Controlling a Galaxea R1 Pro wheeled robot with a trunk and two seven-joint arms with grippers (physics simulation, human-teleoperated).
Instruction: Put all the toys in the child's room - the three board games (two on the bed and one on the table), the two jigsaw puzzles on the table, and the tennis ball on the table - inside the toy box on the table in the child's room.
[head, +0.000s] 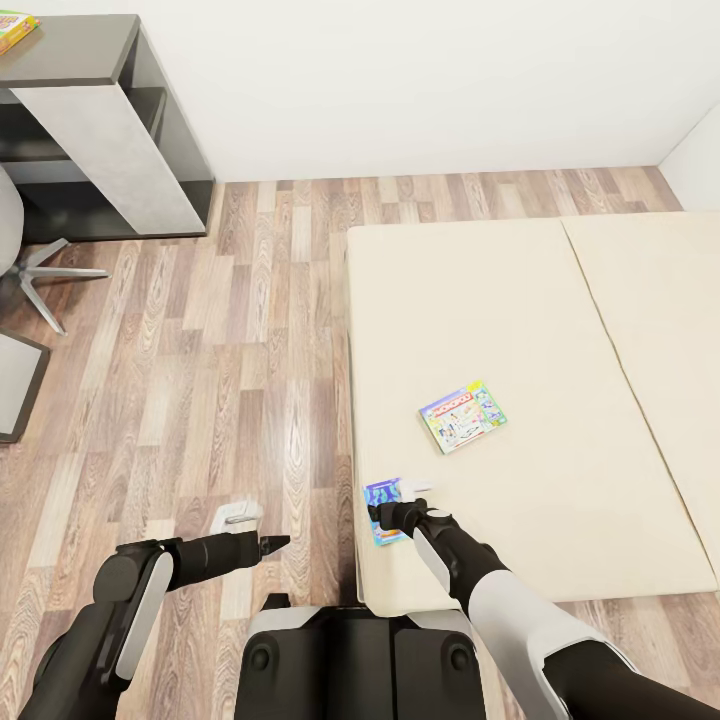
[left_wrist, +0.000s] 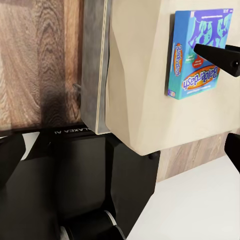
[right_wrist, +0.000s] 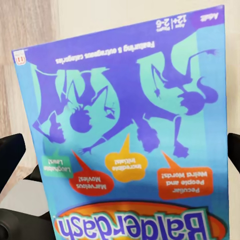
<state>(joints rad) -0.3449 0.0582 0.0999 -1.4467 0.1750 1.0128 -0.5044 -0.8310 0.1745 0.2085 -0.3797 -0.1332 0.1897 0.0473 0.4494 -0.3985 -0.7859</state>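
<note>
Two board games lie flat on the cream bed (head: 560, 330). The blue one (head: 384, 498) (left_wrist: 197, 52) (right_wrist: 125, 115) rests at the mattress's near left corner. A pale one with a red logo (head: 462, 416) lies further in. My right gripper (head: 386, 516) (right_wrist: 120, 155) hovers open over the blue game, a dark finger on either side of the box. My left gripper (head: 278, 544) (left_wrist: 120, 150) is open over the floor beside the bed, holding nothing. A colourful flat item (head: 15, 30) lies on the dark table top (head: 80, 45) at far left. The toy box and tennis ball are out of view.
The bed's dark grey frame (left_wrist: 95, 65) edges the wood-plank floor (head: 230, 350). A chair's grey star base (head: 40, 275) stands by the desk. A dark panel (head: 15, 385) juts in at the left edge. My own base (head: 350, 650) is against the bed's corner.
</note>
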